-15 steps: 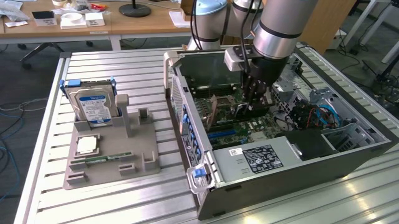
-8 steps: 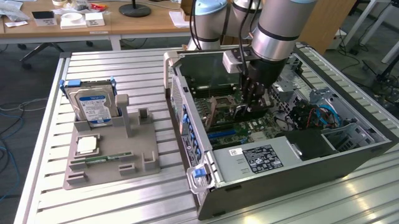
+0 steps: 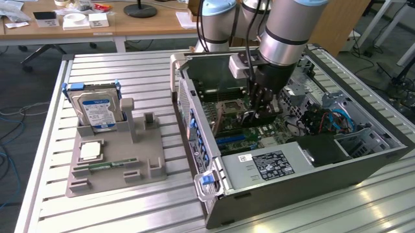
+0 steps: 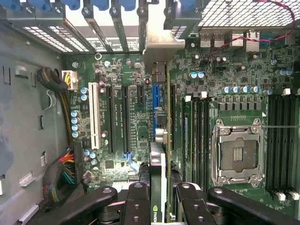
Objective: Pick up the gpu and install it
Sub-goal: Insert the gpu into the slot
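gpu (image 4: 158, 164) is pinched edge-on between gripper (image 4: 161, 190) jaws over the motherboard (image 4: 117, 70); an Nvidia logo is seen on it.

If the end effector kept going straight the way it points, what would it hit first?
Probably the blue slot on the motherboard, met by the gpu the end effector grips; depth is unclear.

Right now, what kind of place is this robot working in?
Probably a robotics lab or workshop. A robot arm reaches into an open computer case on a slatted metal table, a hard drive stands in a grey holder, and wooden desks stand behind.
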{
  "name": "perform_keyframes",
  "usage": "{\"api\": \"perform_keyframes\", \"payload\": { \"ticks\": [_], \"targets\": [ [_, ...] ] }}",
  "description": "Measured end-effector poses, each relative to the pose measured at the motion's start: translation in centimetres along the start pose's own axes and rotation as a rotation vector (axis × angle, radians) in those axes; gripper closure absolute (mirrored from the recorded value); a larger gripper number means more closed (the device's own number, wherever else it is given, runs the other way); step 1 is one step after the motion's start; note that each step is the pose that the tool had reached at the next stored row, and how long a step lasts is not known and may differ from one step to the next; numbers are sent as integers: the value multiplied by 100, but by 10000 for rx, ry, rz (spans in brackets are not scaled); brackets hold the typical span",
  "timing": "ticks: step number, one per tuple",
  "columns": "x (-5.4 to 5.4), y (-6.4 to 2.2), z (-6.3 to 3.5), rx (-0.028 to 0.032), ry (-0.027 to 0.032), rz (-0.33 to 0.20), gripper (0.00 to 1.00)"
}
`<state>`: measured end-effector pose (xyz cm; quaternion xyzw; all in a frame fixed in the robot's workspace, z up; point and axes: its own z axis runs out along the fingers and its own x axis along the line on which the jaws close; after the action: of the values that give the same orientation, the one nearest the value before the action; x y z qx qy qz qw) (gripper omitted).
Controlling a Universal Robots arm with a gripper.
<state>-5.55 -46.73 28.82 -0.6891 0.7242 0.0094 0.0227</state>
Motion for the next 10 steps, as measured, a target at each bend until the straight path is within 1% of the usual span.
{"api": "perform_keyframes", "payload": {
  "ticks": [10],
  "targets": [
    [5,72,44,1,-1,0,73]
  ]
}}
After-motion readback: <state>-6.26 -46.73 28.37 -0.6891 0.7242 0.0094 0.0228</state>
